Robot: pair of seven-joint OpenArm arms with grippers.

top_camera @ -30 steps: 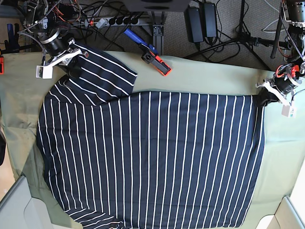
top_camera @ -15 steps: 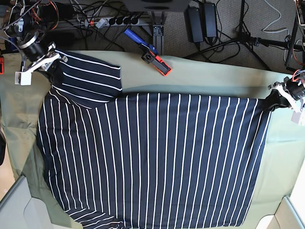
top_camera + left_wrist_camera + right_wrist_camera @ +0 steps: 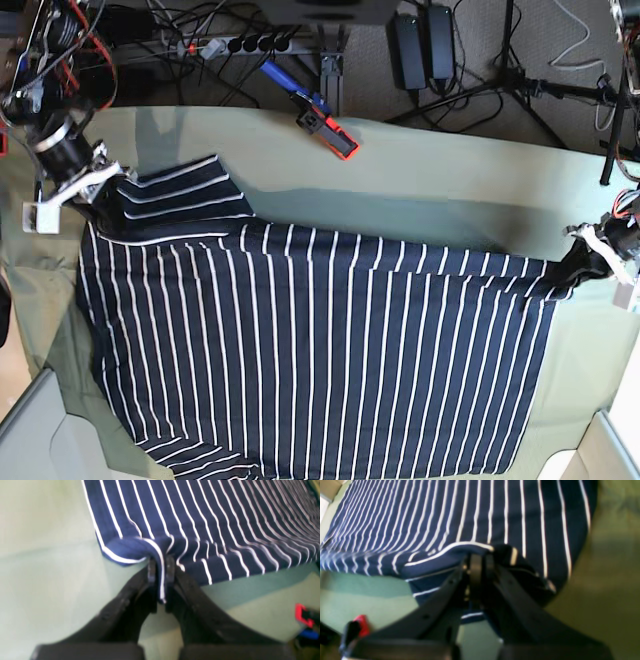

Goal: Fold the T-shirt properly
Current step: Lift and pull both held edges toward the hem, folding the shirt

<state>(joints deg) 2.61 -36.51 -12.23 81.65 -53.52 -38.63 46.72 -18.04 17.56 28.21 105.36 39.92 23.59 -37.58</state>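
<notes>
We see both black tools, left tool (image 3: pixel 160 566) and right tool (image 3: pixel 476 562), pinching bunched corners of the soft striped T-shirt (image 3: pixel 320 350); its far edge ripples.

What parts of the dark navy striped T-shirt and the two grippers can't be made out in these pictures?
- Base view: the dark navy white-striped fabric T-shirt's bottom edge is cut off by the frame.
- Base view: the left gripper is small at the frame edge.
- Right wrist view: the right gripper hides the pinched fabric; blurred.
- Left wrist view: the red object is blurred and cut off.
</notes>
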